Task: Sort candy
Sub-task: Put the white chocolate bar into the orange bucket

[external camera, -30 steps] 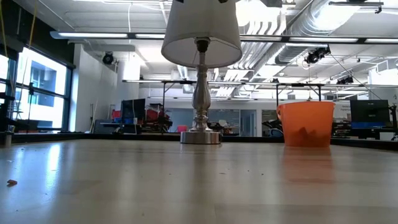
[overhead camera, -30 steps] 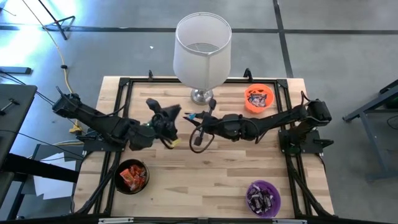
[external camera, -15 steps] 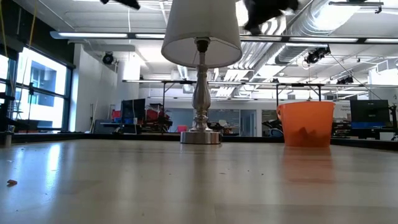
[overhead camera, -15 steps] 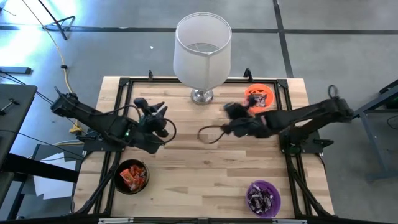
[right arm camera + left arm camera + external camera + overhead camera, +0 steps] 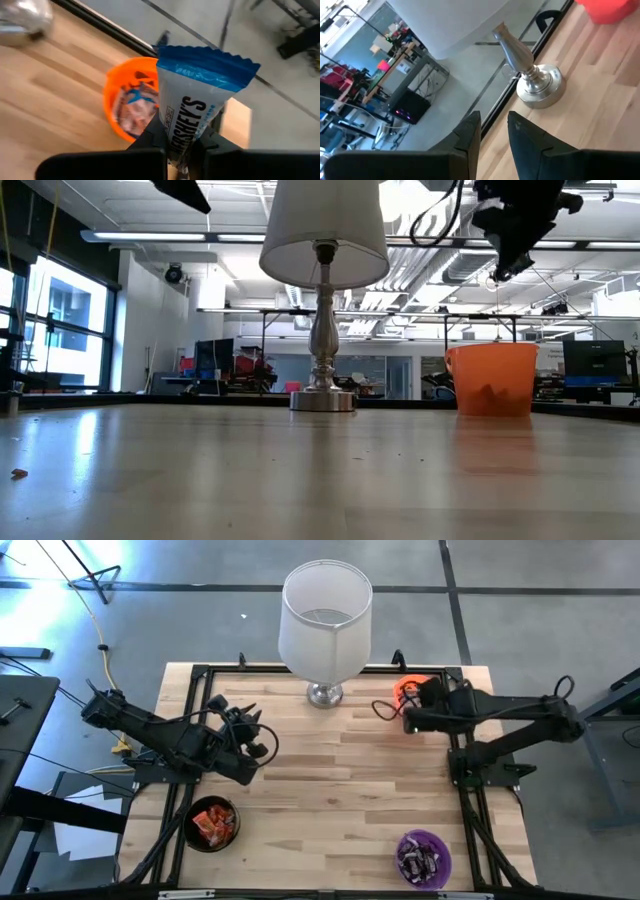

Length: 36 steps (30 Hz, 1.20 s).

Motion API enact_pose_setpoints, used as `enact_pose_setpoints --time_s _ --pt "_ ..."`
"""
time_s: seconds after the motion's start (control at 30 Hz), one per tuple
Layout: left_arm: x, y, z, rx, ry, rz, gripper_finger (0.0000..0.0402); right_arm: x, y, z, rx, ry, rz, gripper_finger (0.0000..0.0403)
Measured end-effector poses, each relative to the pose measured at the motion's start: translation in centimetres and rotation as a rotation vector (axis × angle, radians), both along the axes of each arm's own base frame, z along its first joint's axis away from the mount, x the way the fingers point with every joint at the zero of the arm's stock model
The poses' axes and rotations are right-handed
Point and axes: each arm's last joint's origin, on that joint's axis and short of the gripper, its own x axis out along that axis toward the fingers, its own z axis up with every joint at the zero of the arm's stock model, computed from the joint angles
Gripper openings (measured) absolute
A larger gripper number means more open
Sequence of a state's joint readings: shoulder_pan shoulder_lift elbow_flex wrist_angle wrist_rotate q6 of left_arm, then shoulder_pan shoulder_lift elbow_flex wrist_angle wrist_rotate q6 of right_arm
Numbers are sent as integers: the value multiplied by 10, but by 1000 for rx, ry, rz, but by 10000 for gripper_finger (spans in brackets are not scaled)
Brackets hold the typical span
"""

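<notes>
My right gripper (image 5: 181,137) is shut on a blue-and-white wrapped candy bar (image 5: 192,95) and hangs over the orange bowl (image 5: 130,107) at the table's far right (image 5: 412,710). More blue-white candy lies in that bowl. My left gripper (image 5: 494,120) hovers over the table's left half (image 5: 232,707), open with a narrow gap and nothing between its fingers, and points toward the lamp's base (image 5: 539,86). Orange-red candy fills the black bowl (image 5: 212,822) at the near left. Dark candy fills the purple bowl (image 5: 423,858) at the near right. My right gripper pinches the candy bar's near end (image 5: 180,145) between its two fingers (image 5: 150,136). The bar sticks out lengthwise past the fingertips, its crimped blue end farthest out. The fingers slant downward, and the bar is lifted clear, above the orange bowl.
A tall lamp with a white shade (image 5: 325,620) stands on a silver base (image 5: 323,693) at the middle of the far edge. A black frame (image 5: 200,675) runs round the table top. Bare wood lies between the two arms.
My right gripper has swung from the table's middle toward the far right, carrying the candy bar, and has tipped downward over the orange bowl. My left gripper has drawn back from the middle toward the table's left edge and has rolled about its own line.
</notes>
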<state>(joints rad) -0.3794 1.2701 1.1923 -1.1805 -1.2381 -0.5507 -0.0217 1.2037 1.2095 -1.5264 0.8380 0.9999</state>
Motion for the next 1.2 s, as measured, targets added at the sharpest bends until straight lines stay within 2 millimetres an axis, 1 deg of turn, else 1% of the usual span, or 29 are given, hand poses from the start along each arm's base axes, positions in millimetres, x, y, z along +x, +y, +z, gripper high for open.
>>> enact_pose_setpoints --time_s 0.17,0.33,0.43,0.53,0.67,0.83,0.93,1.03,1.2 --pt "1 3 0 -11 -24 26 85 -3 -25 0 11 118 -17 13" --pt "0 8 0 -5 -7 46 85 -8 -59 -1 96 173 -36 13" --pt "-1 11 -1 -1 9 59 85 -9 -80 0 152 131 -12 13" --pt "-1 12 -1 -8 16 65 85 -10 -99 1 203 53 37 13" --pt "-1 12 -2 -25 23 60 85 -20 -118 1 254 -10 35 13" --pt "-1 12 -2 -37 28 57 85 -30 -129 0 336 -74 35 17" --pt "-1 12 -3 -46 28 56 85 -31 -130 0 357 -86 55 34" --pt "-1 12 -3 -47 27 56 85 -30 -129 0 362 -85 71 68" --pt "-1 12 -3 -47 26 56 85 -30 -129 0 359 -58 104 136"
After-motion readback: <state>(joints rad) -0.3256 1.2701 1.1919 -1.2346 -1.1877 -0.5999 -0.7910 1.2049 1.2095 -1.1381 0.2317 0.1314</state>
